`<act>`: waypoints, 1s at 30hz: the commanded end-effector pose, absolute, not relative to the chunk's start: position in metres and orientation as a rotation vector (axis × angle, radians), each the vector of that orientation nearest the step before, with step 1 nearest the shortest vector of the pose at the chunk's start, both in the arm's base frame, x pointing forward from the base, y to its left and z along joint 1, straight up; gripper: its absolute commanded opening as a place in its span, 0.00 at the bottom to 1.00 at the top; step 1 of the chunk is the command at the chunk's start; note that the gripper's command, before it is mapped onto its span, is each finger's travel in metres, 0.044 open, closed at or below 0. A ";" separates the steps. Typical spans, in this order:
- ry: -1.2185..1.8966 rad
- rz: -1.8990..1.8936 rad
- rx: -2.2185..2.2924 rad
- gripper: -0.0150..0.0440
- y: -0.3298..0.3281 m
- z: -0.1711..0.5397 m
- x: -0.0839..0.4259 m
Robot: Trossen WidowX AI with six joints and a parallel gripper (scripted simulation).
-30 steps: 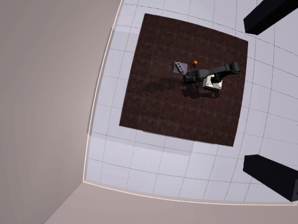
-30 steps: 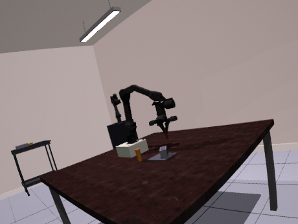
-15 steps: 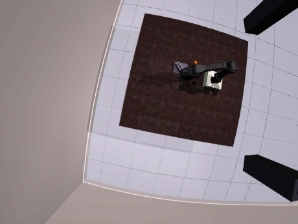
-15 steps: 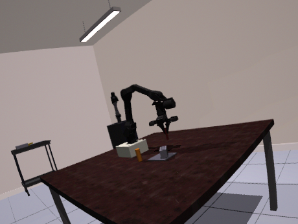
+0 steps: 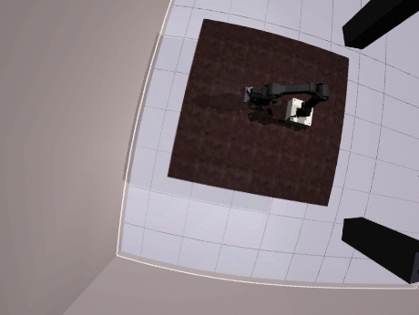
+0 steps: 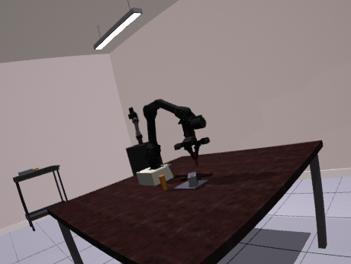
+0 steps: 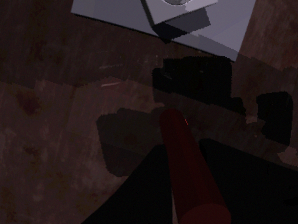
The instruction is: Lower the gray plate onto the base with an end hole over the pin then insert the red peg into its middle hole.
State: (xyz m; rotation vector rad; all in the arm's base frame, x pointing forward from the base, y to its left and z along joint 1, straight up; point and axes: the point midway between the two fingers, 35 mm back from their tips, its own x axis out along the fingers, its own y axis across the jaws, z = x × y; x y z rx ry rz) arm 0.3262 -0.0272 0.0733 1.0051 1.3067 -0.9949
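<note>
Red peg (image 7: pixel 192 165) sticking out of the end effector (image 7: pixel 182 152), near the gray base (image 7: pixel 112 12), looks like, pretty dark.

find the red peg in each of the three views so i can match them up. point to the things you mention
Top: cannot make it out; the arm covers that area.
Exterior: right of centre, in the gripper (image 6: pixel 195 156) (image 7: pixel 182 152).
Wrist: the red peg (image 6: pixel 196 160) (image 7: pixel 189 157), lower middle.
Shared landmark: gray base (image 5: pixel 247 95) (image 6: pixel 181 187) (image 7: pixel 115 14).

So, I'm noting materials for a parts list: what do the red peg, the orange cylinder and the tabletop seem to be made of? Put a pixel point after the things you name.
Red peg (image 6: pixel 196 159) (image 7: pixel 187 160): perhaps matte plastic, evenly colored without grain.
Orange cylinder (image 6: pixel 163 182): likely plastic too, one flat color; painted wood is possible.
Tabletop (image 5: pixel 255 155) (image 6: pixel 152 221): dark reddish brown, mottled and dull, maybe stained wood or stone.
</note>
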 end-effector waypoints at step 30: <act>1.294 -0.988 1.003 0.25 -0.128 0.075 0.349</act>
